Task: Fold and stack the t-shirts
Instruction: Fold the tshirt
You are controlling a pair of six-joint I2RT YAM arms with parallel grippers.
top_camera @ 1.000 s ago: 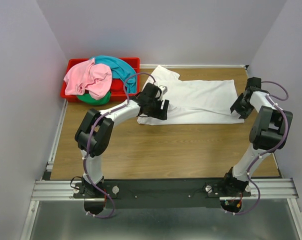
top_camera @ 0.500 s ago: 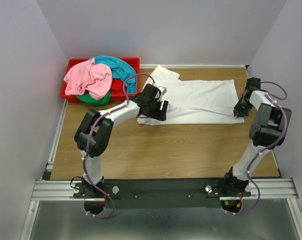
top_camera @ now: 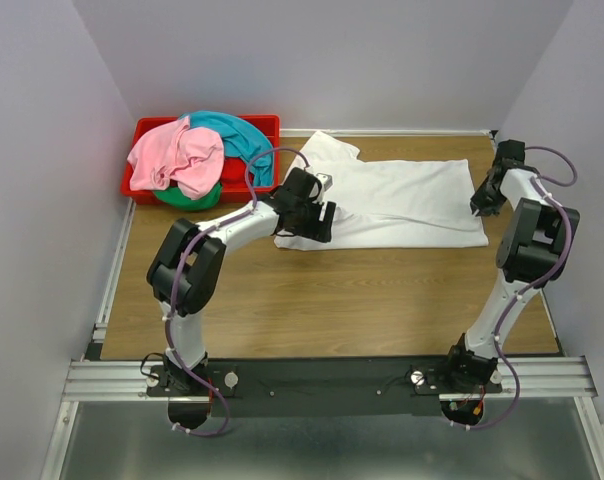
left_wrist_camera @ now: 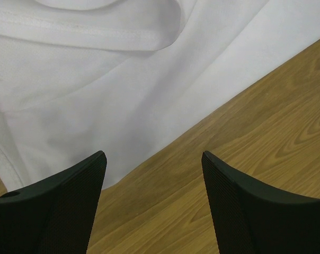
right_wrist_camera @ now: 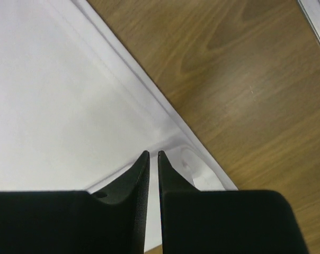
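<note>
Folding the white shirt (top_camera: pixel 402 205), first of the lot; nothing stacked yet. Spread flat on the desk (top_camera: pixel 332 300) from 12 to 1 o'clock, one sleeve kicked up toward 11.

Left jaws: wide open, empty, hovering at the shirt's near-left edge, half over cloth and half over wood. Right jaws: closed to a sliver at the shirt's right hem, around 2 o'clock, cloth puckered at the tips, but not pinching the edge.

Next, by the look of it: grip an edge with each, lift both ends together, then carry the fold across without dragging the layer beneath. Thin, limp cotton, so likely to slip from a shallow pinch.

Pink shirt (top_camera: pixel 177 158), teal shirt (top_camera: pixel 237 135) and green shirt (top_camera: pixel 187 197) heaped in the red bin (top_camera: pixel 142 128) at 10 o'clock.

Wood-grain desk, matte. Metal rail (top_camera: pixel 332 375) along the near edge at 6. Pale lilac walls close in on three sides.
</note>
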